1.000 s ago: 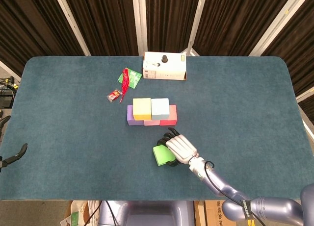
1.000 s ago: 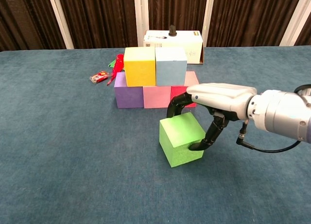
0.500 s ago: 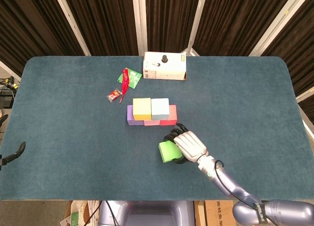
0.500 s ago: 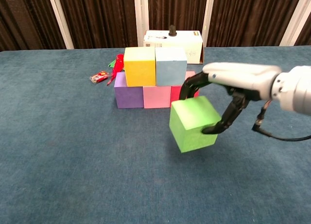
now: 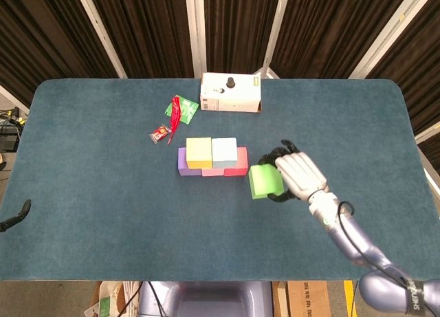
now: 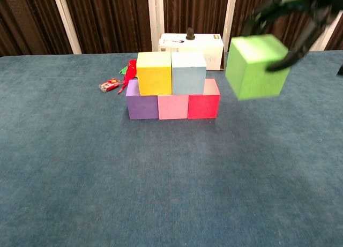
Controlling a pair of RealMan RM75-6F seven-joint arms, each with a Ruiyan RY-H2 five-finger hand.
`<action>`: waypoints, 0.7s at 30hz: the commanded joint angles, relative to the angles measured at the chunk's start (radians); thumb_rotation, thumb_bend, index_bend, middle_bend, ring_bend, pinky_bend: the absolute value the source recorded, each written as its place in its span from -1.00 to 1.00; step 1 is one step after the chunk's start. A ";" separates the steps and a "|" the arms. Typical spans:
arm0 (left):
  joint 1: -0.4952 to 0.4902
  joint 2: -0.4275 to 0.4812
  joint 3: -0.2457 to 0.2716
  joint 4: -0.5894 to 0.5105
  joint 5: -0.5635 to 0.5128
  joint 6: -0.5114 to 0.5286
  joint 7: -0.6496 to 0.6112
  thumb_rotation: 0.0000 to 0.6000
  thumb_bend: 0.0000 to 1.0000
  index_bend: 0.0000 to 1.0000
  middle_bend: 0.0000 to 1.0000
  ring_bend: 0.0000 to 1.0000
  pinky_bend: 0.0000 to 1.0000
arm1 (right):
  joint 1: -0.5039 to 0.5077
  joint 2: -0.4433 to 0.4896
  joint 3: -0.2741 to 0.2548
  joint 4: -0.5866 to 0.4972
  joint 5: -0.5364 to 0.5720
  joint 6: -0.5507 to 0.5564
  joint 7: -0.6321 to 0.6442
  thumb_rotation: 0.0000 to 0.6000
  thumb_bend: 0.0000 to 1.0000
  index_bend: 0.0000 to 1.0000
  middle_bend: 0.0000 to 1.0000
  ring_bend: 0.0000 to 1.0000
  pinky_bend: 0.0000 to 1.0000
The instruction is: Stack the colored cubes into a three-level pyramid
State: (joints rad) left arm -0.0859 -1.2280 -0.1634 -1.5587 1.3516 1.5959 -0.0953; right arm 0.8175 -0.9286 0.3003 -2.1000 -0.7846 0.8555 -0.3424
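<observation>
Chest view: green cube (image 6: 256,66) aloft, upper right of frame.
Right hand (image 5: 299,175) pinches it, right of the yellow cube (image 6: 154,73) and blue cube (image 6: 188,73).

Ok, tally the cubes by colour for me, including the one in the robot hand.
Purple cube: 1
Pink cube: 1
Red cube: 1
Yellow cube: 1
Light blue cube: 1
Green cube, held by the right robot hand: 1
Total: 6

Teal carpeted table (image 5: 103,193) bears, left of the right hand (image 5: 297,174), a purple (image 6: 142,106), pink (image 6: 172,107), red (image 6: 203,106) foam-cube row; farther left red wrappers (image 5: 160,133); beyond, white box (image 5: 230,93).
</observation>
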 commanded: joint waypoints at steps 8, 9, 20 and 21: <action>-0.003 0.002 -0.012 -0.026 -0.063 -0.029 0.137 1.00 -0.29 -0.76 -0.98 -1.00 -1.00 | 0.388 0.029 0.074 0.087 0.462 -0.117 -0.109 1.00 -0.48 -0.18 -0.15 -0.60 -1.00; -0.004 0.000 -0.014 -0.026 -0.068 -0.030 0.147 1.00 -0.29 -0.76 -0.98 -1.00 -1.00 | 0.424 0.011 0.069 0.105 0.498 -0.117 -0.122 1.00 -0.48 -0.18 -0.15 -0.60 -1.00; -0.016 -0.027 -0.030 -0.003 -0.098 -0.036 0.231 1.00 -0.28 -0.76 -0.98 -1.00 -1.00 | 0.687 -0.169 0.026 0.316 0.829 -0.126 -0.157 1.00 -0.48 -0.18 -0.15 -0.60 -1.00; -0.017 -0.027 -0.029 -0.002 -0.098 -0.039 0.233 1.00 -0.28 -0.76 -0.98 -1.00 -1.00 | 0.706 -0.185 0.019 0.335 0.848 -0.124 -0.165 1.00 -0.48 -0.18 -0.15 -0.60 -1.00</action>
State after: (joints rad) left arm -0.1017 -1.2546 -0.1925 -1.5617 1.2542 1.5585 0.1368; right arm 1.4834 -1.0716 0.3352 -1.8118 0.0162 0.7369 -0.4918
